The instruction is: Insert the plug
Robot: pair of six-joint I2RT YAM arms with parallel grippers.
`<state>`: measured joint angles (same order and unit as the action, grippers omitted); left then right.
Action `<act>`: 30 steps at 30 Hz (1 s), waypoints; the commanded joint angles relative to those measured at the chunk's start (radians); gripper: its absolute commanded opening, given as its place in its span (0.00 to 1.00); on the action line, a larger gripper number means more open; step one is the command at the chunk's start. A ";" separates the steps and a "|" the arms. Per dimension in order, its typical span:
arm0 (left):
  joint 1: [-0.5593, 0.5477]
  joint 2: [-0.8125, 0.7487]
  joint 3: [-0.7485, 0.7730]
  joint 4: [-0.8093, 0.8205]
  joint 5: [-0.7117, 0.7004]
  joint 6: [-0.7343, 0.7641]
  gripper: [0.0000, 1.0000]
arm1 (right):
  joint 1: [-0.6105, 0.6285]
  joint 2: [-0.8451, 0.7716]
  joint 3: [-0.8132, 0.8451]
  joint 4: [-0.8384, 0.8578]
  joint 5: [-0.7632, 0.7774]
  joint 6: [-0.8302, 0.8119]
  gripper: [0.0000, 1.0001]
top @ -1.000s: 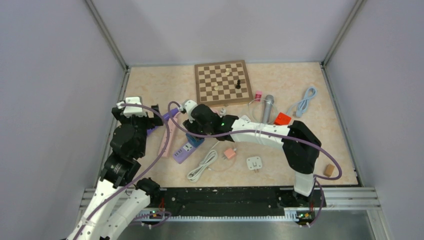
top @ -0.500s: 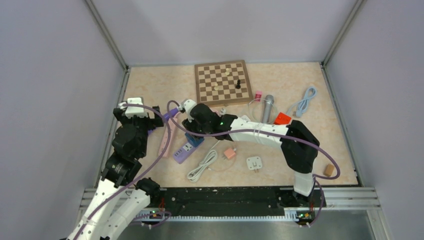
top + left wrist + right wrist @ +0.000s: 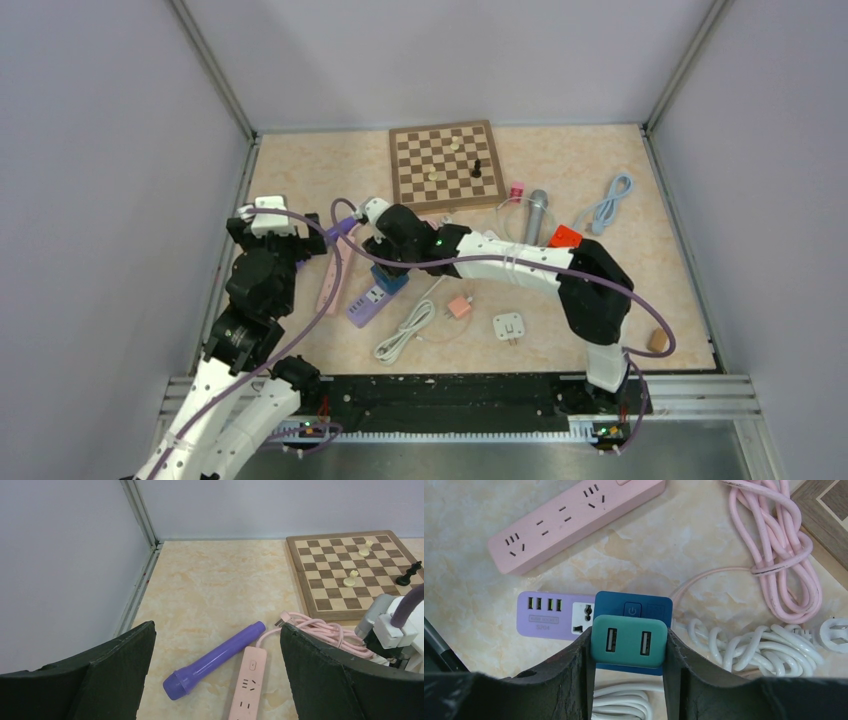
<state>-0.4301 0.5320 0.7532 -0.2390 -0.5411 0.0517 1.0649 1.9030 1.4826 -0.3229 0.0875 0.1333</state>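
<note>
Over the purple power strip [image 3: 549, 616], our right tool [image 3: 628, 638] clamps the green USB charger plug [image 3: 628, 646] just above its blue socket block [image 3: 634, 606], prongs probably down; left tool [image 3: 217, 635] spread wide, farther away.

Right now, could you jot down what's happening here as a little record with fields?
Right gripper: shut on green charger
Under it: blue block beside lilac socket strip
Left gripper: open, holding nothing, purple torch ahead of it
Nearby: pink power strip, white cable, chessboard
Plug inserted: cannot tell
</note>
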 commanded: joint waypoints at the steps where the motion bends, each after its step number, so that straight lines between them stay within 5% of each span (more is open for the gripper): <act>1: 0.004 -0.016 -0.014 0.042 -0.029 0.007 0.99 | 0.006 0.166 -0.033 -0.376 -0.066 -0.004 0.00; 25: 0.004 -0.114 -0.050 0.101 -0.164 0.016 0.99 | 0.004 0.247 -0.129 -0.437 -0.028 0.049 0.00; 26: 0.004 -0.115 -0.049 0.101 -0.162 0.015 0.99 | 0.005 0.231 -0.125 -0.431 -0.022 0.059 0.03; 30: 0.004 -0.114 -0.039 0.095 -0.149 0.008 0.99 | -0.003 0.130 -0.020 -0.417 -0.020 0.102 0.62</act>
<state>-0.4305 0.4236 0.7082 -0.1928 -0.6823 0.0555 1.0645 1.9388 1.5192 -0.3897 0.0986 0.1566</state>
